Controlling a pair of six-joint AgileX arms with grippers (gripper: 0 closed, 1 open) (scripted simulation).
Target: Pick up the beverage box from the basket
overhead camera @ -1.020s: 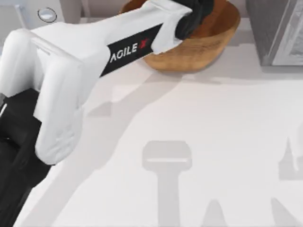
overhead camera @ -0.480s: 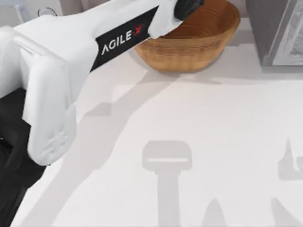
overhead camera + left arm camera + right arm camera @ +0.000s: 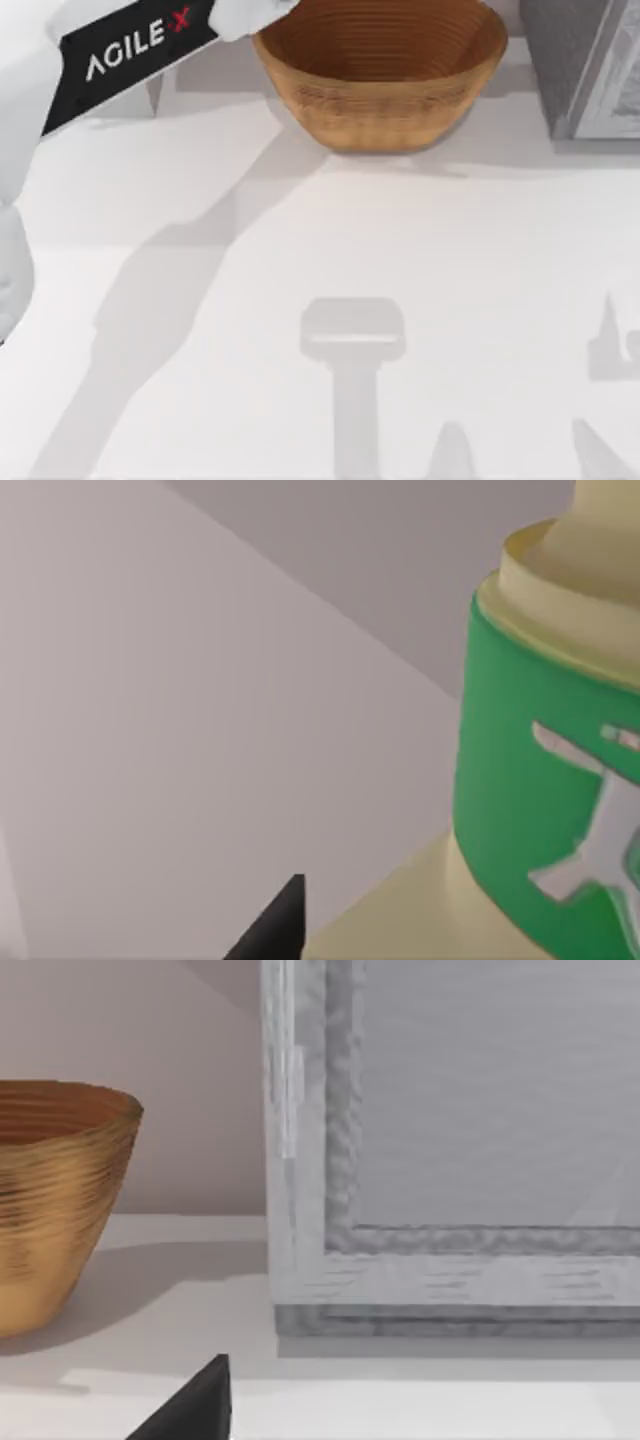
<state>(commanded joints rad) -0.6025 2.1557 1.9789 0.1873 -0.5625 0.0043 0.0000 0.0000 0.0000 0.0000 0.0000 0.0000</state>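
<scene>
Surface [image 3: 420,260] is plain white, w/ soft grey shadows of the arms across it. At its far right stands a grey framed cabinet [image 3: 585,65]; right wrist view shows the same grey frame beside the basket, against a pale wall. A pale grey appliance [image 3: 135,98] sits at far left, behind the arm.

Basket [image 3: 385,75] stands at the far edge, centre-right, its ringed inside bare.

Vs 1 s ago: left arm [image 3: 130,45] then lay across the basket w/ its dark wrist inside the bowl; 0.5 s ago it was partway out; now it has drawn up and off to the top-left corner, clear of the basket rim. Basket hasn't shifted.

Writing: black band on the left arm reads "AGILE" in white plus a red X.

Left wrist view: beverage box [image 3: 540,780] fills the near field, pale yellow w/ a green band carrying white marks, not legible. One dark finger tip [image 3: 275,925] of the left pincer shows beside it; can't tell whether the pincer is closed on it.

Right pincer: one dark finger [image 3: 195,1405] seen low over the surface near the cabinet; state can't be told.
</scene>
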